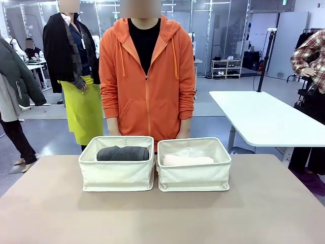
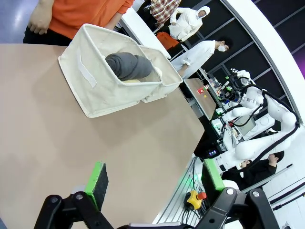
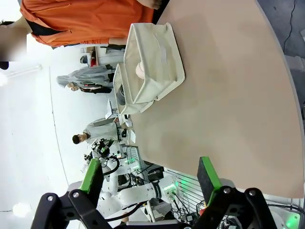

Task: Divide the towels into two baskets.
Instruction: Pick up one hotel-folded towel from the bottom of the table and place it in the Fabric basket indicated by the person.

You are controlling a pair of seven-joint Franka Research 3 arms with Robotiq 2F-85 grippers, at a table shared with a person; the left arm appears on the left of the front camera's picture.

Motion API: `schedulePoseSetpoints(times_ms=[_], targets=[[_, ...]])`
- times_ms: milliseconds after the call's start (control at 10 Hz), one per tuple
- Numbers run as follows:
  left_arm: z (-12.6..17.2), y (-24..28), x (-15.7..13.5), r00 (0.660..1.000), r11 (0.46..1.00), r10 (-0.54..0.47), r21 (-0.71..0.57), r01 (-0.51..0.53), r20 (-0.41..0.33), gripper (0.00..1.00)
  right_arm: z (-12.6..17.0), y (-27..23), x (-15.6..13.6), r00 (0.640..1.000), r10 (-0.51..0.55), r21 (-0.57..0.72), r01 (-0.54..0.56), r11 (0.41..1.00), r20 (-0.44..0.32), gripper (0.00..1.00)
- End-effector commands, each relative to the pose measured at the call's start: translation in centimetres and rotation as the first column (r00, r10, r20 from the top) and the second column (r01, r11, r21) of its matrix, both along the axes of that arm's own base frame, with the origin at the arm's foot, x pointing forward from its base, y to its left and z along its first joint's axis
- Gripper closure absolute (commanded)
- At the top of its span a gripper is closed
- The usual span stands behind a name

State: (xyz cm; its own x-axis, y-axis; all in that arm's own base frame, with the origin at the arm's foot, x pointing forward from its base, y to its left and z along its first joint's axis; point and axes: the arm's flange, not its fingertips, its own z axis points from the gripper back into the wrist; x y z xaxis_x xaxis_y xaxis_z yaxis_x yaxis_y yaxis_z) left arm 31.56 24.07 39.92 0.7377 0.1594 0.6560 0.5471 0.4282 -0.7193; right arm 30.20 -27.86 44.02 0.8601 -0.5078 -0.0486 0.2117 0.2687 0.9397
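Two rectangular cream canvas baskets stand side by side, touching, on the tan tabletop (image 1: 51, 213). The left basket (image 1: 117, 175) holds a rolled dark grey terry towel (image 1: 122, 153); the right basket (image 1: 194, 177) holds a rolled pale pink towel (image 1: 188, 160) with white cloth showing behind it. A person in an orange hooded jacket (image 1: 147, 76) stands just behind both baskets.

The left tool (image 2: 155, 183) hangs with its green-padded fingers spread wide and nothing between them; the grey-towel basket lies well ahead of it across bare tabletop. The right tool (image 3: 150, 177) is likewise spread and empty, the baskets well ahead of it, with no object between.
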Motion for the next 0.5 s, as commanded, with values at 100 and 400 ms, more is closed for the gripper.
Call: schedulePoseSetpoints(times_ms=[100,400], targets=[[0.38,0.15,-0.27,1.000,1.000,0.003,-0.005,-0.003,0.000,0.00,0.22,0.18,-0.55,1.000,0.000,-0.015,0.000,1.000,0.007,0.00],[0.38,0.15,-0.27,1.000,1.000,0.003,-0.005,-0.003,0.000,0.00,0.22,0.18,-0.55,1.000,0.000,-0.015,0.000,1.000,0.007,0.00]])
